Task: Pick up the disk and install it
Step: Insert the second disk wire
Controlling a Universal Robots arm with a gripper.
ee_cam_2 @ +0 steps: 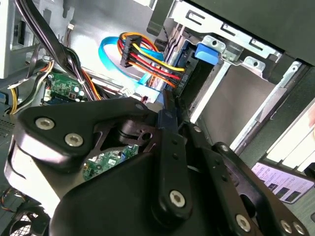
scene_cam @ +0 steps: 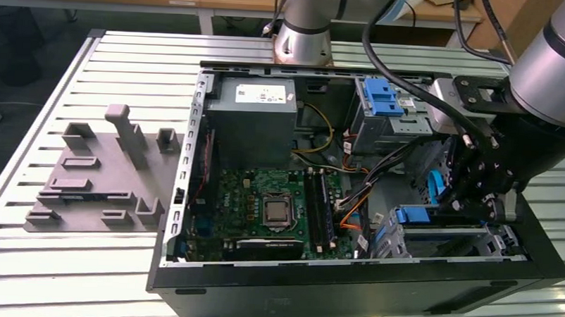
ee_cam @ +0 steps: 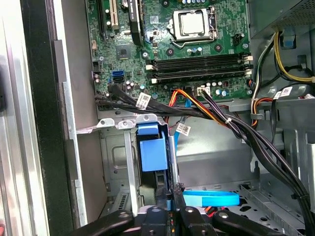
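Disk [scene_cam: 438, 215] sits on edge in the lower drive bay [scene_cam: 468, 242] of the open case [scene_cam: 353, 288], near the exterior view's right. Gripper [scene_cam: 483, 204] hangs just above it; I cannot tell how wide it stands.

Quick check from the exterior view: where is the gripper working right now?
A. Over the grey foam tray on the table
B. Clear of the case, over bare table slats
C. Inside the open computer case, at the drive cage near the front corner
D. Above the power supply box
C: the gripper is down inside the open computer case, next to the drive cage with its blue latch.
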